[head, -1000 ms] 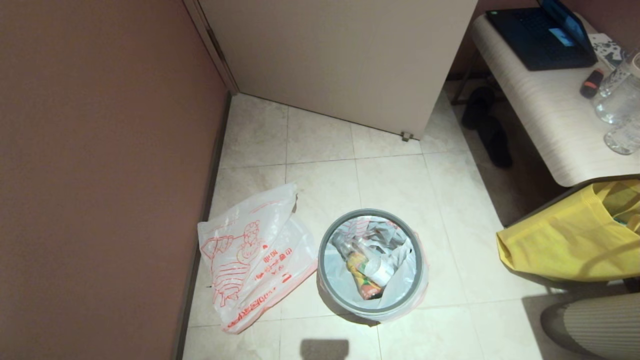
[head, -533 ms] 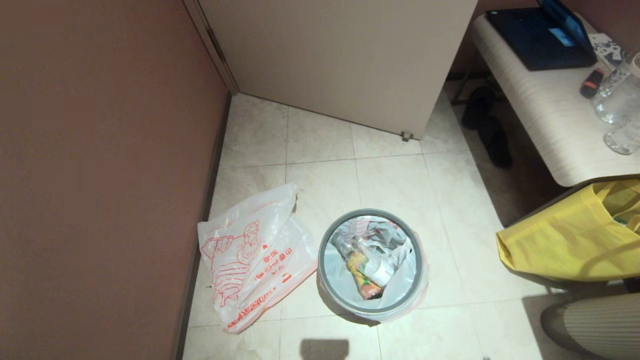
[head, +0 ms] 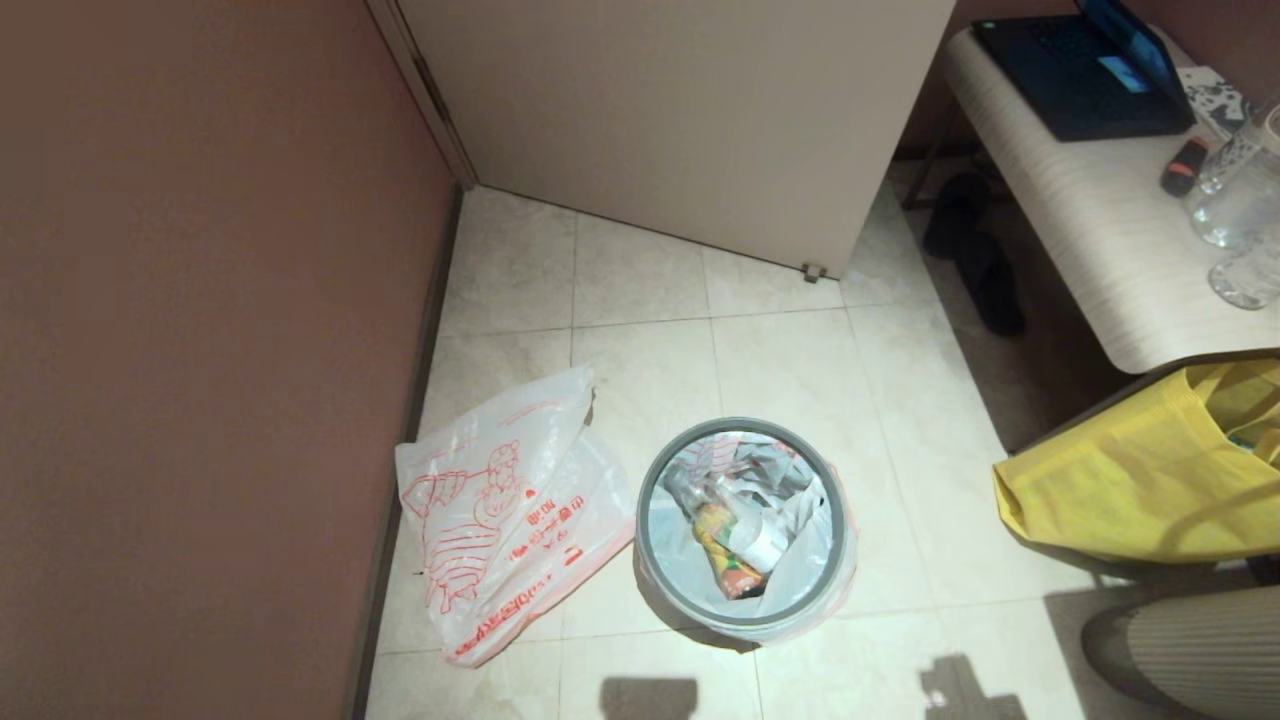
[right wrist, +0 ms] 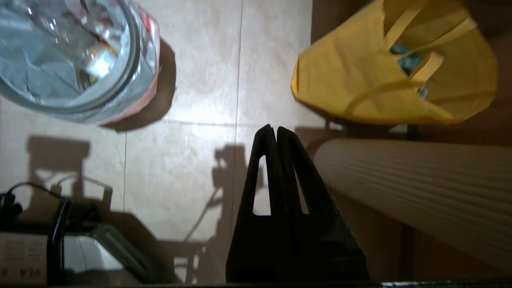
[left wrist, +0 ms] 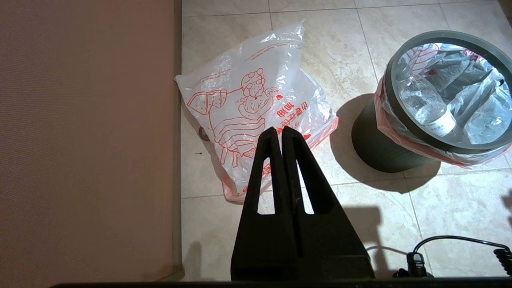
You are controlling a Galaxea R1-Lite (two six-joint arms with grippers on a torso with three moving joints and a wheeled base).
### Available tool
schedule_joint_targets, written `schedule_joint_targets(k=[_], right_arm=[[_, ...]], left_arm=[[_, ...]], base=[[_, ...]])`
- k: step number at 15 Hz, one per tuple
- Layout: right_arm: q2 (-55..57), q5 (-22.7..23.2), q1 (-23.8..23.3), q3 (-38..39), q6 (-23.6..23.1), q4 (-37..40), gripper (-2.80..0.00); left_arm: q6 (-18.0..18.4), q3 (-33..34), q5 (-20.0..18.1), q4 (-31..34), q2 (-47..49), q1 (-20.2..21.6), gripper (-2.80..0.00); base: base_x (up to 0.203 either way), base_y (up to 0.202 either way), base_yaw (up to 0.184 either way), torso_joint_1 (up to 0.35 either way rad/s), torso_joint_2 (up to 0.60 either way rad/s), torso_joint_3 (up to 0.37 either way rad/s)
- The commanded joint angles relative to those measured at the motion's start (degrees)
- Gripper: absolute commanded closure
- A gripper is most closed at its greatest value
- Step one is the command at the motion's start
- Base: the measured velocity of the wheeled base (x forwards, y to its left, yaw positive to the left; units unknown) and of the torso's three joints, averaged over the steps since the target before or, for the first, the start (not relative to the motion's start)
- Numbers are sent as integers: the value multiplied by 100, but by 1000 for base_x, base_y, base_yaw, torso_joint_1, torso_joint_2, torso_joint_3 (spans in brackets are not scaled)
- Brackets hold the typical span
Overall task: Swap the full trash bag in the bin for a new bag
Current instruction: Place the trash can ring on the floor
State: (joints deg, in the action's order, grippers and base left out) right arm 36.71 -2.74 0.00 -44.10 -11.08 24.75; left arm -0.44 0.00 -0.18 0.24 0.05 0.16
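The bin [head: 744, 620] stands on the tiled floor, a grey hoop [head: 650, 480] round its rim. The full trash bag [head: 810, 560] lines it, holding a bottle, a yellow-orange packet and a white cup; its pink band hangs over the bin's wall [left wrist: 384, 120]. The new bag [head: 505, 510] with the red cartoon drawing lies flat on the floor to the bin's left, by the wall. My left gripper [left wrist: 277, 131] is shut and empty, high above the new bag's near end [left wrist: 240, 120]. My right gripper [right wrist: 276, 129] is shut and empty, above bare floor to the right of the bin [right wrist: 72, 64]. Neither gripper shows in the head view.
A brown wall [head: 200, 350] runs along the left. A pale door [head: 680, 120] closes the back. On the right are a yellow cloth tote [head: 1140, 480], a ribbed grey object [head: 1190, 650], and a table [head: 1080, 220] with laptop and glasses. Dark slippers [head: 980, 260] lie under it.
A new shadow of the right arm has appeared on the floor at the lower right of the bin. The bags and bin have not moved.
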Motion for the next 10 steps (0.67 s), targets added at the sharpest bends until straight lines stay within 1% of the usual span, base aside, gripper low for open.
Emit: schedule_joint_targets(k=[1, 2, 4, 6, 7, 8, 10], right_arm=[[1144, 12, 44, -248, -18, 213, 0], [1480, 45, 149, -278, -4, 239, 0], [2183, 74, 518, -325, 227, 141, 0], [2951, 74, 829, -364, 598, -289, 0], [3320, 67, 960, -372, 703, -527, 0], [3684, 27, 1185, -383, 782, -782, 0], [4423, -192, 1549, -404, 876, -1390, 0]], left_arm=[[-4, 0, 1, 2, 4, 2, 0], [-7, 0, -1, 2, 4, 1, 0], [-9, 0, 1, 2, 4, 2, 0], [-9, 0, -4, 2, 4, 2, 0], [-8, 0, -2, 2, 4, 2, 0], [-9, 0, 1, 2, 4, 2, 0], [-4, 0, -2, 2, 3, 2, 0]], base=[[0, 0, 0, 0, 0, 0], [0, 0, 0, 0, 0, 0], [0, 0, 0, 0, 0, 0], [0, 0, 0, 0, 0, 0], [0, 0, 0, 0, 0, 0], [0, 0, 0, 0, 0, 0], [0, 0, 0, 0, 0, 0]])
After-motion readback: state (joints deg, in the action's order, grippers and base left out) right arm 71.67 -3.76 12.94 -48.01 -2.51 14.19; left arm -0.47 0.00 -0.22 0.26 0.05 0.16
